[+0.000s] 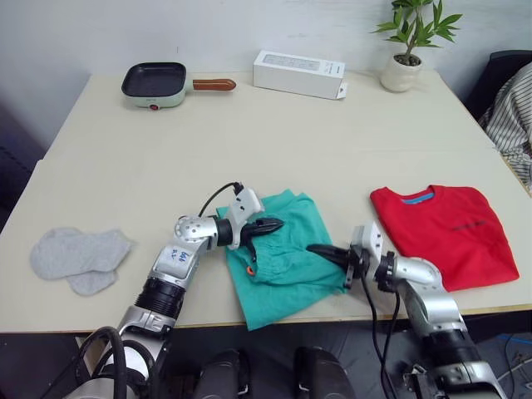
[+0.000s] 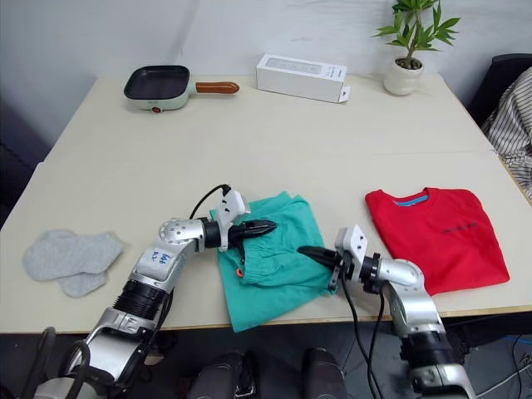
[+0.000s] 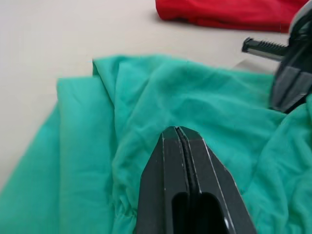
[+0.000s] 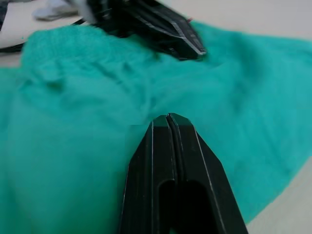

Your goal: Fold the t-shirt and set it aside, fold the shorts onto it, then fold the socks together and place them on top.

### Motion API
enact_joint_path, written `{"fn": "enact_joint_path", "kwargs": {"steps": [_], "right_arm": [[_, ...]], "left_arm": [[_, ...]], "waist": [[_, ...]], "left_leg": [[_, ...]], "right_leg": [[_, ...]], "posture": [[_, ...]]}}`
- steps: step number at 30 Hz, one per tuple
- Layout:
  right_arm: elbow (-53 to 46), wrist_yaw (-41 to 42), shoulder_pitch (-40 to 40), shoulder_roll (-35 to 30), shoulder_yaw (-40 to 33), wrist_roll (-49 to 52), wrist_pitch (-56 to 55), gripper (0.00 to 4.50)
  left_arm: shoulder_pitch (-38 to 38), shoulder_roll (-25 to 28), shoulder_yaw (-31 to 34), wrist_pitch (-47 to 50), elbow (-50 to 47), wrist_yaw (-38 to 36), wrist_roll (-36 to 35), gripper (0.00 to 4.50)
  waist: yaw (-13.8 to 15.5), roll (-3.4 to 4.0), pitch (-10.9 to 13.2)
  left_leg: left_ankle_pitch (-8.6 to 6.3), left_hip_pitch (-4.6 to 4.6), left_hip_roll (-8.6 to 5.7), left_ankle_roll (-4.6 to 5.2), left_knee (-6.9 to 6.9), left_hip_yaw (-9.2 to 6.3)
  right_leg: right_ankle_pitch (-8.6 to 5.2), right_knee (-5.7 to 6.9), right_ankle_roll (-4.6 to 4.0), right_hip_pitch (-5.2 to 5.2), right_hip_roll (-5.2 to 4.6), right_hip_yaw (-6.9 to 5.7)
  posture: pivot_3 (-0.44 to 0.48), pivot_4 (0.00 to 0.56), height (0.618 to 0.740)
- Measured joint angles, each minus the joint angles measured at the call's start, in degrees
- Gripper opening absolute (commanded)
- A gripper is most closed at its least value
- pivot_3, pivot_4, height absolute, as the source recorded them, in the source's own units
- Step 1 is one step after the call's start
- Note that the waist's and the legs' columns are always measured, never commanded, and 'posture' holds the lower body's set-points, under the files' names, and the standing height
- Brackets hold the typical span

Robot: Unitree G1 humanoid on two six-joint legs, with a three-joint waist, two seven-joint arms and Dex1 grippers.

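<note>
The teal shorts [image 1: 287,253] lay loosely folded at the table's [image 1: 274,141] near edge; the left gripper [image 1: 274,224] and right gripper [image 1: 318,248], each pressed together and empty, hovered over them. The folded red t-shirt [image 1: 445,233] lay to the right; the grey socks [image 1: 79,256] lay far left.

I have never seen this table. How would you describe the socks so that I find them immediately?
Start from the large beige table and go to its near edge on the robot's left, well away from the teal shorts in the middle and the red t-shirt on the right. The socks lie there flat, overlapping each other. They are the smallest cloth items and the only light grey ones.
</note>
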Motion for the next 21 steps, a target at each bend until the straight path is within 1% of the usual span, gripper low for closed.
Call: {"fn": "enact_joint_path", "kwargs": {"steps": [3, 6, 7, 8, 9, 11, 14, 15, 16, 17, 18, 20, 21], "right_arm": [[-8.57, 0.37, 4.56, -3.05, 0.27, 0.24, -0.02, 0.01], [-14.49, 0.31, 6.95, -6.93, -1.19, 1.12, 1.64, 0.01], [-15.6, -0.26, 7.08, -8.03, -1.86, 2.94, 4.81, 0.01], [-16.67, -1.39, 7.01, -9.6, -3.76, 6.42, 10.54, 0.01], [-16.96, -2.3, 6.64, -10.92, -5.7, 9.76, 15.66, 0.35], [-16.18, -3.45, 4.68, -13.78, -9.04, 15.78, 25.53, 0.78], [-10.85, -4.22, -0.49, -17.18, -11.44, 20.51, 36.96, 1.83], [-8.18, -3.81, -2.48, -18.17, -11.18, 20.69, 39.3, 2.24], [-5.44, -2.96, -4.29, -19.55, -10.23, 20.5, 41.6, 2.52], [-3.06, -1.92, -6.21, -20.46, -8.51, 19.88, 43.61, 2.91], [-1.3, -1.35, -7.78, -20.59, -7.27, 19.53, 45.14, 3.22], [2.71, -0.2, -12.26, -20.06, -3.72, 18.89, 49.37, 3.87], [3.88, 0.62, -13.97, -19.61, -1.9, 18.56, 50.88, 3.87]], "left_arm": [[-0.22, 0.19, -0.43, 0.08, 0.72, 0.34, 1.01, 0.0], [-0.19, 0.71, -0.49, -0.69, 0.84, 0.21, 1.56, 0.0], [-0.16, 0.99, -0.48, -1.39, 0.91, -0.09, 1.59, 0.0], [0.05, 1.47, -0.42, -2.65, 0.96, -0.73, 1.55, 0.0], [0.34, 1.97, -0.33, -3.95, 0.97, -1.71, 1.29, 0.0], [1.08, 3.46, 0.15, -7.13, 0.97, -5.04, 0.2, 0.0], [1.22, 5.59, 2.08, -9.88, 1.27, -9.05, -1.95, 0.0], [1.03, 6.09, 2.71, -10.51, 1.37, -9.85, -2.48, 0.0], [0.71, 6.5, 3.14, -11.2, 1.45, -10.7, -2.75, 0.0], [0.52, 6.78, 3.3, -11.69, 1.64, -11.37, -2.84, 0.0], [0.44, 6.81, 3.4, -11.89, 1.79, -11.78, -2.88, 0.0], [0.5, 6.72, 3.27, -12.16, 2.24, -12.47, -2.89, 0.0], [0.59, 6.65, 2.87, -12.31, 2.26, -12.62, -2.81, 0.0]], "waist": [[0.28, 0.02, -0.01], [0.25, 0.0, 0.0], [0.22, 0.0, 0.0], [0.23, 0.0, 0.0], [0.26, 0.0, 0.0], [0.19, 0.0, 0.0], [0.23, 0.0, 0.01], [0.27, 0.0, 0.01], [0.28, 0.02, 0.01], [0.27, 0.02, 0.01], [0.3, 0.02, 0.01], [0.26, 0.02, 0.02], [0.23, 0.02, 0.02]], "left_leg": [[-0.01, 0.01, 0.0, -0.02, 0.02, 0.0], [-0.03, 0.04, 0.01, -0.02, 0.05, -0.01], [-0.03, 0.04, 0.03, -0.02, 0.05, -0.01], [-0.02, 0.04, 0.03, -0.02, 0.04, -0.01], [-0.02, 0.04, 0.06, -0.02, 0.04, -0.04], [-0.02, 0.03, 0.1, -0.03, 0.02, -0.04], [-0.03, 0.0, 0.17, -0.05, 0.02, -0.06], [-0.02, -0.01, 0.17, -0.03, 0.02, -0.06], [-0.02, -0.02, 0.16, -0.03, 0.01, -0.05], [0.02, -0.02, 0.16, 0.06, 0.01, -0.05], [0.11, -0.04, 0.15, 0.24, 0.01, -0.05], [0.1, -0.07, 0.13, 0.29, 0.03, -0.02], [0.1, -0.1, 0.14, 0.29, 0.03, -0.03]], "right_leg": [[0.0, -0.01, 0.0, 0.01, -0.01, 0.02], [0.0, -0.03, -0.01, 0.05, -0.02, 0.11], [0.01, -0.03, -0.02, 0.05, -0.03, 0.14], [0.02, -0.03, -0.05, 0.04, -0.05, 0.19], [0.02, -0.04, -0.1, 0.03, -0.06, 0.17], [0.02, -0.07, -0.18, 0.0, -0.06, 0.17], [0.01, -0.11, -0.28, -0.03, -0.05, 0.11], [0.0, -0.12, -0.29, -0.03, -0.05, 0.09], [0.0, -0.13, -0.29, -0.04, -0.05, 0.08], [0.0, -0.14, -0.29, -0.04, -0.05, 0.07], [0.0, -0.15, -0.28, -0.04, -0.05, 0.06], [0.01, -0.18, -0.27, -0.06, -0.06, 0.05], [0.01, -0.18, -0.27, -0.07, -0.05, 0.04]], "posture": [[0.0, 0.15, 0.74], [0.0, 0.15, 0.74], [0.0, 0.15, 0.74], [0.0, 0.15, 0.74], [0.0, 0.15, 0.74], [0.0, 0.15, 0.74], [0.0, 0.15, 0.74], [0.0, 0.15, 0.74], [0.0, 0.15, 0.74], [0.0, 0.15, 0.74], [0.0, 0.15, 0.74], [0.0, 0.15, 0.74], [0.0, 0.15, 0.74]]}}
